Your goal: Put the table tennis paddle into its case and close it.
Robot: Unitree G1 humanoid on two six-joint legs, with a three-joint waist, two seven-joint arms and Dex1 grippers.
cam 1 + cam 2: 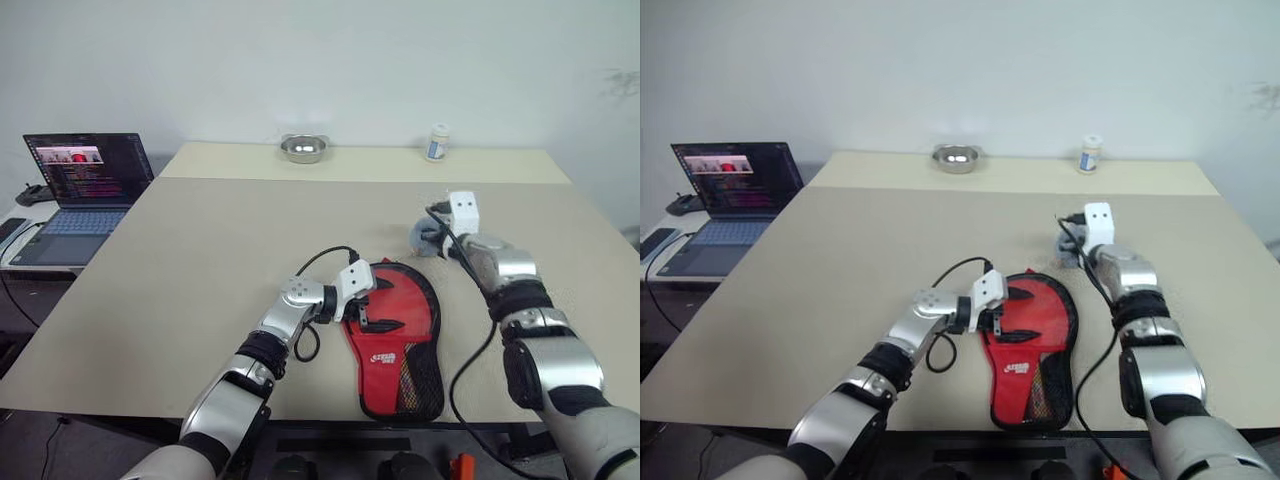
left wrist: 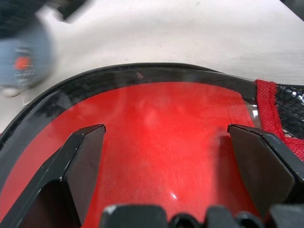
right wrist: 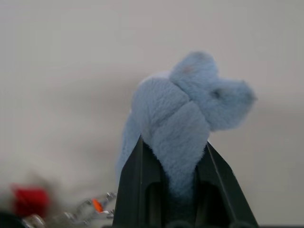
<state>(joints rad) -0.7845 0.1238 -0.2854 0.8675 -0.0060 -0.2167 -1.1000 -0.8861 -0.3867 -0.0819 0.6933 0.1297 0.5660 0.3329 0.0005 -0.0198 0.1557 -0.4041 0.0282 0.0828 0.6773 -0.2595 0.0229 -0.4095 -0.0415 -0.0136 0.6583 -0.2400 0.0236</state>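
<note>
The case [image 1: 388, 362] lies flat near the table's front edge, red side up, with its white logo and black mesh pocket toward me. A smooth red round face, the paddle [image 2: 156, 123], lies inside the case's black edging at the far end [image 1: 408, 298]. Its handle is hidden. My left gripper [image 1: 367, 305] hovers open just over that red face, one finger [image 2: 80, 161] on each side of it. My right gripper [image 1: 433, 240] is beyond the case's far right edge, shut on a small blue plush toy [image 3: 190, 104] with a thin chain trailing from it.
A metal bowl [image 1: 303, 148] and a small white bottle [image 1: 437, 142] stand on the far table. An open laptop [image 1: 85, 185] sits on a side desk at the left. Black cables loop from both wrists over the tabletop.
</note>
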